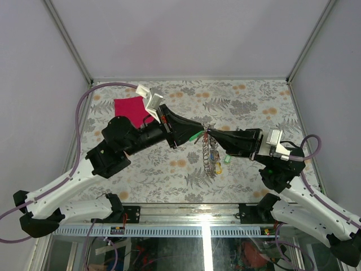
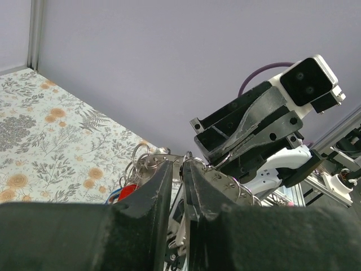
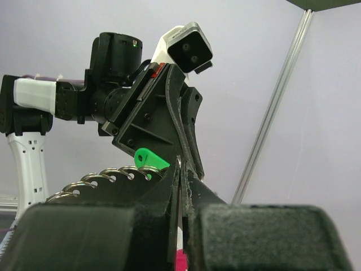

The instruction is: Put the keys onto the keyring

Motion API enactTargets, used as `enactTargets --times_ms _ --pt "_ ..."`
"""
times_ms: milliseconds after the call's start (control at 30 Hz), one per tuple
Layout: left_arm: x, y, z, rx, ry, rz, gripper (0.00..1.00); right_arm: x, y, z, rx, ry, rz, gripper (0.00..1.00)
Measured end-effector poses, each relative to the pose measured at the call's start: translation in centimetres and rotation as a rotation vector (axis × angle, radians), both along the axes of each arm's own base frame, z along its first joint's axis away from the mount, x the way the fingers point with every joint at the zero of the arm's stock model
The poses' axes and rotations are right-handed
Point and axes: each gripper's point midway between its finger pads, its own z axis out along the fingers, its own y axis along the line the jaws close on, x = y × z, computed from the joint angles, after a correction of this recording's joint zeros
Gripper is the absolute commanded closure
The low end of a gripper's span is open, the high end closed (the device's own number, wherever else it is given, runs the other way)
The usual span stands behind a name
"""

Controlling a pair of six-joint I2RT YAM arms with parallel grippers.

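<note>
Over the middle of the desk (image 1: 254,101) I see the left hand (image 1: 198,135) and the right hand (image 1: 212,133) meeting tip to tip, both clenched on the keyring (image 1: 205,151) (it hangs beneath them), keys (image 1: 215,162) dangling along it.

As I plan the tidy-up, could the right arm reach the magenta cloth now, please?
Probably not: the left arm blocks the way to the magenta cloth, and the right gripper grips the keyring.

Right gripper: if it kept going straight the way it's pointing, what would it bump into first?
Most likely the left gripper, whose fingertips sit nose to nose with the right gripper at the top of the hanging keyring. Barely any gap shows.
</note>
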Motion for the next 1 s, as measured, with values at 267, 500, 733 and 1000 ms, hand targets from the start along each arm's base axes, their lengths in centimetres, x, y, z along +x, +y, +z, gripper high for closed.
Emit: enactTargets --times_ms 267,500,733,1000 --pt "-0.1 0.4 0.0 -0.008 -0.004 0.008 0.76 -0.2 -0.2 0.4 0.016 -0.001 0.008 1.00" --pt "-0.7 1.5 -1.2 -0.002 -0.020 0.015 0.66 -0.5 -0.4 0.6 0.025 -0.009 0.008 1.00" --pt "-1.5 2.7 0.6 -0.049 -0.133 0.017 0.57 -0.4 -0.3 0.6 0.030 0.027 0.026 1.00" --pt "-2.7 3.2 2.5 -0.086 -0.285 -0.012 0.58 -0.6 0.1 0.4 0.032 0.063 0.072 1.00"
